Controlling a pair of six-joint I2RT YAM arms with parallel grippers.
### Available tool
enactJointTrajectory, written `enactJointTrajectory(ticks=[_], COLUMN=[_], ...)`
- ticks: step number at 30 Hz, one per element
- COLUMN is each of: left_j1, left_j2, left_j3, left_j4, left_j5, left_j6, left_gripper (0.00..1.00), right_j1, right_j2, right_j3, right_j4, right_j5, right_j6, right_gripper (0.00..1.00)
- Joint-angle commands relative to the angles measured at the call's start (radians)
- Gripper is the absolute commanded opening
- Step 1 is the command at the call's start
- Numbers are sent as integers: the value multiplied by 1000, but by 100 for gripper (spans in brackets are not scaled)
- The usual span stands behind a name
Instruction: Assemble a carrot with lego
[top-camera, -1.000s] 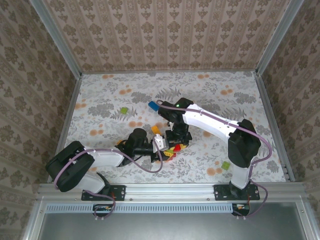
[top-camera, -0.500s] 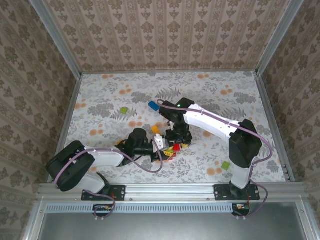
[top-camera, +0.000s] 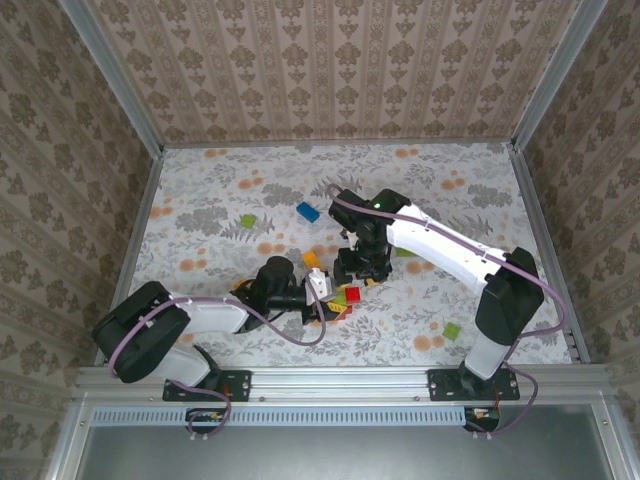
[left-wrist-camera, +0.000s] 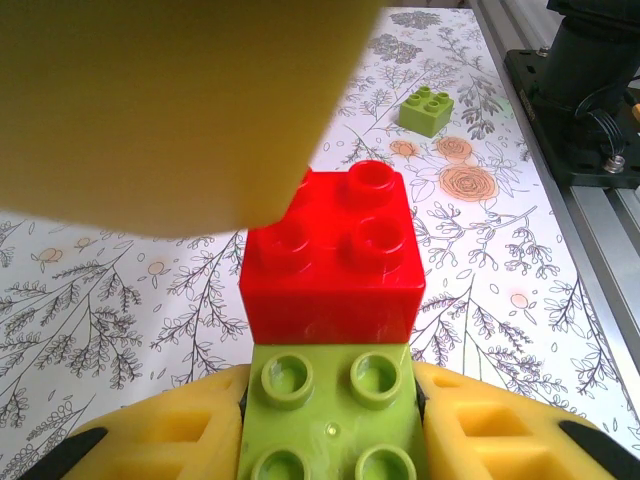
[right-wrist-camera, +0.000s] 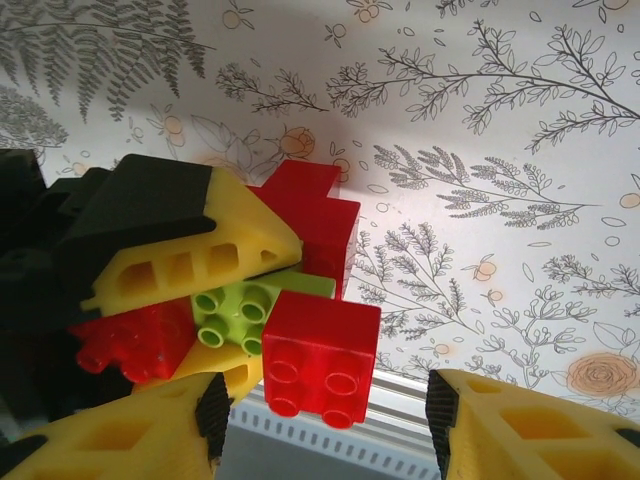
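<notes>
- Your right claw has its jaws apart with nothing between them. Its yellow fingertips flank a red brick without touching it.
- That red brick sits on one end of a green brick and covers only part of it. You cannot tell from here whether it is pressed fully home.
- Your left claw is clamped on the green brick and holds the lego stack low over the table, near the middle front.
- More red pieces crowd just behind the left claw's fingers.
- Main risk: if a fingertip of the right claw brushes the red brick as you move off, a half-seated brick could pop loose.
- Second risk: pressing down on that overhanging end could twist the green brick in the left claw's narrow hold.
- The loose blue brick and orange brick lie well apart and are safe for now.
</notes>
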Motion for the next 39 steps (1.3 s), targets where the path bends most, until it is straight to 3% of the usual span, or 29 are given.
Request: enactJointTrajectory(ticks=[1, 16, 26, 30, 39], left_j1=[-9, -8, -9, -9, -9], left_j2=[26, 33, 31, 24, 13], left_j3=[5, 5, 7, 6, 2], left_j4=[-53, -53, -54, -54, -47], left_j5=[-16, -18, -20, -19, -8], left_j6=[20, 20, 18, 16, 17], left_gripper=[38, 38, 40, 46, 73], right_j1=[-6, -4, -4, -6, -24], right_j2=[-32, -41, -61, -90, -144], right_j3=[-29, -127, -103, -54, 2], right_j4=[-8, 39, 39, 31, -32], right_j5=[7, 12, 18, 16, 53], right_j6=[14, 25, 13, 1, -22], right_gripper=[56, 55, 55, 57, 58])
